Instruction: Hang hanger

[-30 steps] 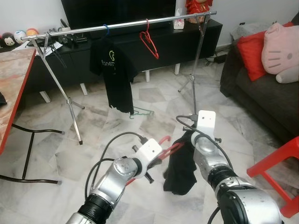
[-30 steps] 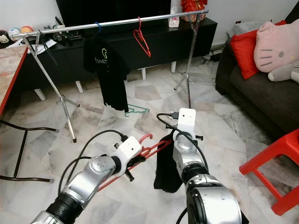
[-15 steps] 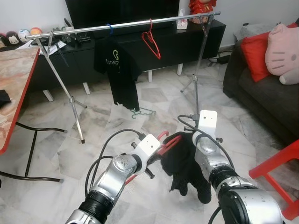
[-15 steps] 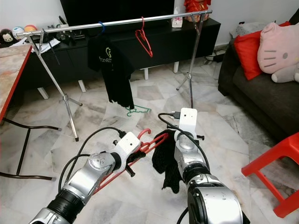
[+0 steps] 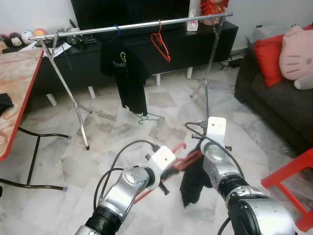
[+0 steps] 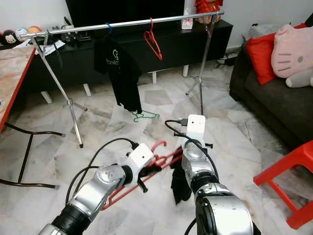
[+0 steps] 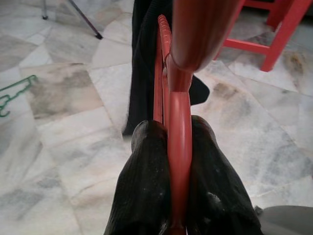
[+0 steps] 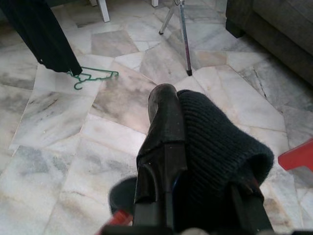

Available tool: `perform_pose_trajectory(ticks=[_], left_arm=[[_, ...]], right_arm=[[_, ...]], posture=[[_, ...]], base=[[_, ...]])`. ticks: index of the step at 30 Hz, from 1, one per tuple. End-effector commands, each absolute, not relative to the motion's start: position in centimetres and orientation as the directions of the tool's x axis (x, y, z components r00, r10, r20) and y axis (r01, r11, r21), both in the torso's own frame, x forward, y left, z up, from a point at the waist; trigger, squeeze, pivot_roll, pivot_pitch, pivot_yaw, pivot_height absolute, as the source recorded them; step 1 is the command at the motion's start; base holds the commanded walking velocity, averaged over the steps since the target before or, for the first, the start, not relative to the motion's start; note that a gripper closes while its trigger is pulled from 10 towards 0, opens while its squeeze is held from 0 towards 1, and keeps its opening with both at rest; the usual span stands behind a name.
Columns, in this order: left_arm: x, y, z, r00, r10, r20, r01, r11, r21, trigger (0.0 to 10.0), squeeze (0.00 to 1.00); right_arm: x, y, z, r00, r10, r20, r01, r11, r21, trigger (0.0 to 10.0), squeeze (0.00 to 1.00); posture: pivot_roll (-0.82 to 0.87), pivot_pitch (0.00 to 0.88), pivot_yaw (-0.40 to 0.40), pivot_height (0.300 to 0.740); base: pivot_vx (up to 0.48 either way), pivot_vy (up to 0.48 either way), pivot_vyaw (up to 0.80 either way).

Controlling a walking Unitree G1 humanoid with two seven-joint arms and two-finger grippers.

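Gripping the red hanger point(image 7: 179, 122) low over the marble floor point(image 5: 98, 147), the left gripper point(image 7: 178, 147) is clamped tight, while the right gripper point(image 8: 195, 127) pinches the black garment point(image 5: 193, 181) draped on it. Beyond stand a clothes rail point(image 5: 132, 25), dark sofa point(image 5: 274, 103) and TV cabinet point(image 5: 171, 54).

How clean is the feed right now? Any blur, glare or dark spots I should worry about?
Eye views: evenly lit, the left one blurred around the left gripper and red hanger, with soft sheen on the marble floor. Left wrist view: the red hanger between the fingers is soft up close, and the floor behind is sharper. Right wrist view: the black garment reads dark with little detail; the green hanger on the floor is clear.
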State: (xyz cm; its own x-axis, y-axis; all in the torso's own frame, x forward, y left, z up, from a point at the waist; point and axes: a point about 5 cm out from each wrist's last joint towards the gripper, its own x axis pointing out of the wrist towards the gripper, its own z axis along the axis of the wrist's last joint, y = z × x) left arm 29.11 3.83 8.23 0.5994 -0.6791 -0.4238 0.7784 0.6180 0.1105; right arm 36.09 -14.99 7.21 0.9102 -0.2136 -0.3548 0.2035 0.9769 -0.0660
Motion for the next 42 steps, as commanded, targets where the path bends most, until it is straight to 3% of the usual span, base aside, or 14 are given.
perform_pose_trajectory(ticks=[1, 10, 20, 22, 31, 34, 38, 42], left_arm=[[29.5, 4.3, 8.4, 0.619, -0.655, -0.434, 0.765, 0.627, 0.145, 10.0, 0.00], [30.2, 5.0, 8.4, 0.694, -0.591, -0.411, 0.698, 0.693, 0.182, 10.0, 0.00], [30.1, 4.9, 8.1, 0.685, -0.593, -0.423, 0.705, 0.685, 0.181, 10.0, 0.00], [29.9, 4.7, 8.0, 0.673, -0.606, -0.423, 0.716, 0.676, 0.171, 10.0, 0.00], [27.2, 3.3, 6.7, 0.470, -0.725, -0.504, 0.868, 0.484, 0.114, 10.0, 0.00], [27.3, 3.3, 6.5, 0.488, -0.712, -0.505, 0.858, 0.499, 0.124, 10.0, 0.00], [28.5, 3.1, 6.7, 0.574, -0.652, -0.496, 0.797, 0.584, 0.154, 10.0, 0.00], [28.6, 2.6, 7.1, 0.577, -0.669, -0.469, 0.797, 0.587, 0.144, 10.0, 0.00]], right_arm=[[36.2, -14.8, 7.4, 0.913, -0.212, -0.347, 0.203, 0.977, -0.062, 10.0, 0.00], [36.2, -14.6, 7.4, 0.915, -0.202, -0.349, 0.195, 0.979, -0.055, 10.0, 0.00], [36.2, -15.4, 7.5, 0.912, -0.218, -0.348, 0.210, 0.976, -0.060, 10.0, 0.00], [36.2, -15.4, 7.5, 0.912, -0.218, -0.348, 0.210, 0.976, -0.061, 10.0, 0.00], [36.9, -16.3, 8.7, 0.915, -0.242, -0.324, 0.240, 0.970, -0.049, 10.0, 0.00], [37.1, -16.4, 9.0, 0.917, -0.242, -0.318, 0.244, 0.969, -0.036, 10.0, 0.00], [37.3, -15.8, 9.2, 0.918, -0.227, -0.326, 0.250, 0.968, 0.032, 10.0, 0.00], [37.3, -15.3, 9.2, 0.920, -0.219, -0.325, 0.243, 0.969, 0.034, 10.0, 0.00]], posture=[[-0.01, 0.000, 0.005, 0.740], [-0.01, 0.000, 0.006, 0.740], [-0.01, 0.000, 0.001, 0.740], [-0.01, 0.000, 0.001, 0.740], [-0.01, 0.000, -0.003, 0.740], [-0.01, 0.000, -0.002, 0.740], [-0.01, 0.000, -0.002, 0.740], [-0.02, 0.000, 0.001, 0.740]], base=[[0.000, 0.000, 0.00], [0.000, 0.000, 0.00], [0.000, 0.000, 0.00], [0.000, 0.000, 0.00], [0.000, 0.000, 0.00], [0.000, 0.000, 0.00], [0.000, 0.000, 0.00], [0.000, 0.000, 0.00]])
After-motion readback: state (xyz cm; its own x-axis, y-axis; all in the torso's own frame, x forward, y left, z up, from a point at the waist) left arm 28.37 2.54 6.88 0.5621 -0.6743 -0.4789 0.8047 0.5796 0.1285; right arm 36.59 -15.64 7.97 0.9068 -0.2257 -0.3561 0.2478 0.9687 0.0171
